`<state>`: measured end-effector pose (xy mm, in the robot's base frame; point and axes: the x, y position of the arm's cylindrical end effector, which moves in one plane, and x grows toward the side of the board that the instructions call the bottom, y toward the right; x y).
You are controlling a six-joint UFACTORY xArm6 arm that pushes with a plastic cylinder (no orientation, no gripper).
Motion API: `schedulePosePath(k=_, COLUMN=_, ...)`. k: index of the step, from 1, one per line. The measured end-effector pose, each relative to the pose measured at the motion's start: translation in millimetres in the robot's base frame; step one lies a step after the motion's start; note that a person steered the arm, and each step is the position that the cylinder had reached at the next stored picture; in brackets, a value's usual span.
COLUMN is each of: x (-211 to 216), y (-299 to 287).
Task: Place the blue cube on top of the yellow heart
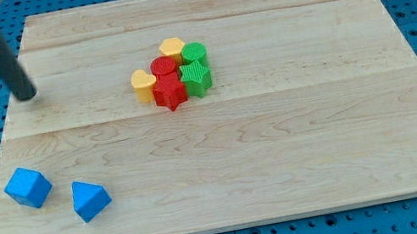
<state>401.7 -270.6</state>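
Observation:
The blue cube (28, 187) lies near the board's lower left corner. A second blue block (90, 199), wedge-like, lies just to its right. The yellow heart (144, 84) sits at the left end of a tight cluster in the upper middle of the board. My tip (27, 95) is moving low over the board at the upper left, well above the blue cube and far left of the cluster. It touches no block.
The cluster also holds a yellow hexagon-like block (172, 49), a red cylinder (163, 65), a red star (170, 92), a green cylinder (194, 52) and a green star-like block (196, 77). The wooden board (284, 155) lies on a blue pegboard.

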Motion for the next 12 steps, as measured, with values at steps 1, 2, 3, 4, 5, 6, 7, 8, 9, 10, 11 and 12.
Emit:
schedulePosePath(k=1, x=72, y=-22)
schedulePosePath(k=2, x=140, y=-23)
schedulePosePath(k=3, x=158, y=5)
schedulePosePath(k=4, x=156, y=43)
schedulePosePath(k=5, x=122, y=60)
schedulePosePath(k=6, x=89, y=40)
schedulePosePath(k=7, x=66, y=2)
schedulePosePath(k=8, x=43, y=17)
schedulePosePath(k=9, x=18, y=43)
schedulePosePath(k=10, x=-12, y=55)
schedulePosePath(k=11, x=-35, y=73)
schedulePosePath(k=12, x=-47, y=70)
